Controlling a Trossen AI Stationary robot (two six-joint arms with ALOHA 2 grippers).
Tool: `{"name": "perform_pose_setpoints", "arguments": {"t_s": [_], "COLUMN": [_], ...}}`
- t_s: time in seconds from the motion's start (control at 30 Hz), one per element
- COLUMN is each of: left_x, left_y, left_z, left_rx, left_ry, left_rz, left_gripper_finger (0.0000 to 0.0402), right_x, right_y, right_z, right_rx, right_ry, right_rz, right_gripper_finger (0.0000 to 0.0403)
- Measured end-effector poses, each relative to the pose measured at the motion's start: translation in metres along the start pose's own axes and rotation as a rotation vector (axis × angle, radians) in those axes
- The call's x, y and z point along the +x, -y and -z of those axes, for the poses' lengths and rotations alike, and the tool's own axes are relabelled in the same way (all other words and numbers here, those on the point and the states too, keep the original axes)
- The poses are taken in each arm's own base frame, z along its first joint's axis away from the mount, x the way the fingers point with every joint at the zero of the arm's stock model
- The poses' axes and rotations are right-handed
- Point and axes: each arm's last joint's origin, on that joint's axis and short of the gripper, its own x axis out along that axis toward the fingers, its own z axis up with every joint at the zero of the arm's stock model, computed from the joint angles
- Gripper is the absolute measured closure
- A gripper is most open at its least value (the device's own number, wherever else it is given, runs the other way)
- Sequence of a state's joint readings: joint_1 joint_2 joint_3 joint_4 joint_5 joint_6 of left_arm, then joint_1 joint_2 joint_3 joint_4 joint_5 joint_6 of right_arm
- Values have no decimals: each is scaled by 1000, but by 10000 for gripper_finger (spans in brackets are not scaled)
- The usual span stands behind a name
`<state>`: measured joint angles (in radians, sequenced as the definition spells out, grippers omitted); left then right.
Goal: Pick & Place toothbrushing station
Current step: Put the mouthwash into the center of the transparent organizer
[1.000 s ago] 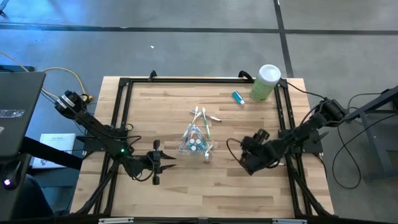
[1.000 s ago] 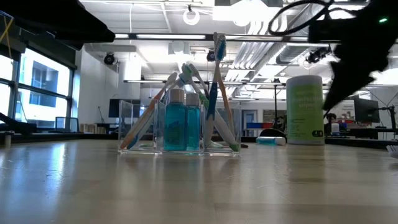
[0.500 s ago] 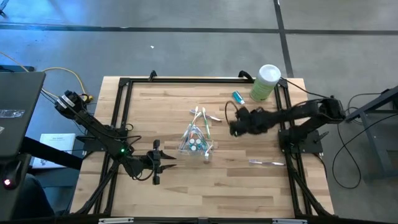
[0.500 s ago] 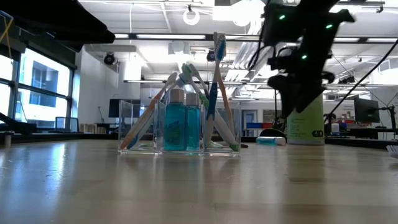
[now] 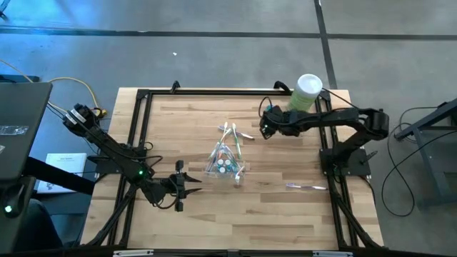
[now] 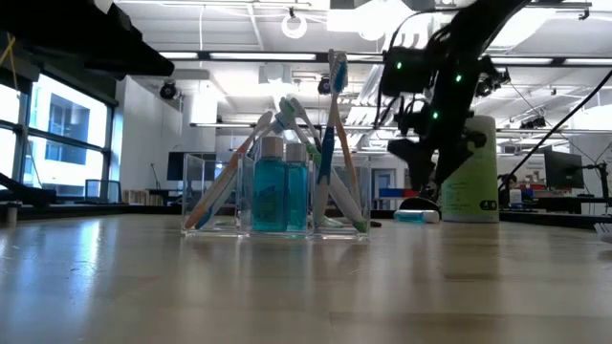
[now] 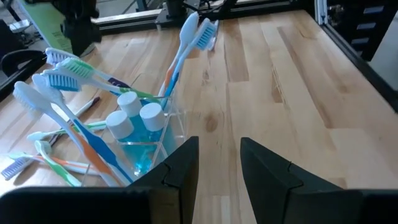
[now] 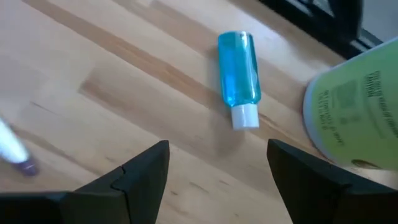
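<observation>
- The left tool [image 5: 187,185] waits near the counter's front, its fingers parted and grasping nothing, pointed at the small clear plastic cup [image 5: 225,162] of pastel toothbrushes and blue tubes at mid-counter.
- The right tool [image 5: 265,126], spread wide and empty, hovers over a loose blue white-capped tube [image 8: 238,78] lying beside the tall pale-green canister [image 5: 305,95].
- Likely step: fetching that tube; next it must descend and close.
- The pale wooden counter [image 5: 186,221] stands in an open workshop.

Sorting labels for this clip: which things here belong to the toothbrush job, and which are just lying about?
Job:
clear cup
toothbrushes
upright tubes
lying tube
loose toothbrush
right gripper, open
left gripper, waiting

Lying about:
green canister
</observation>
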<state>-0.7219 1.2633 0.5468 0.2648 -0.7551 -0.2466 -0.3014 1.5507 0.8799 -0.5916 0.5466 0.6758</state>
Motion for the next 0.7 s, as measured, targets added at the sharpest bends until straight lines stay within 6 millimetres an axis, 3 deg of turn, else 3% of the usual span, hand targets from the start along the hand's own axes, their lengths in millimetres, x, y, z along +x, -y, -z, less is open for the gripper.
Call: {"name": "perform_pose_setpoints", "arguments": {"t_s": [0.33, 0.7], "left_x": [0, 0], "left_y": [0, 0], "left_z": [1, 1], "left_rx": [3, -28], "left_ry": [-5, -4], "left_rz": [-2, -2], "left_gripper_finger": [289, 289], "right_x": [51, 63], "right_y": [-6, 10], "right_z": [0, -8], "right_rx": [-29, -13], "right_ry": [-32, -36], "right_rz": [96, 167], "right_gripper_finger": [140, 140]}}
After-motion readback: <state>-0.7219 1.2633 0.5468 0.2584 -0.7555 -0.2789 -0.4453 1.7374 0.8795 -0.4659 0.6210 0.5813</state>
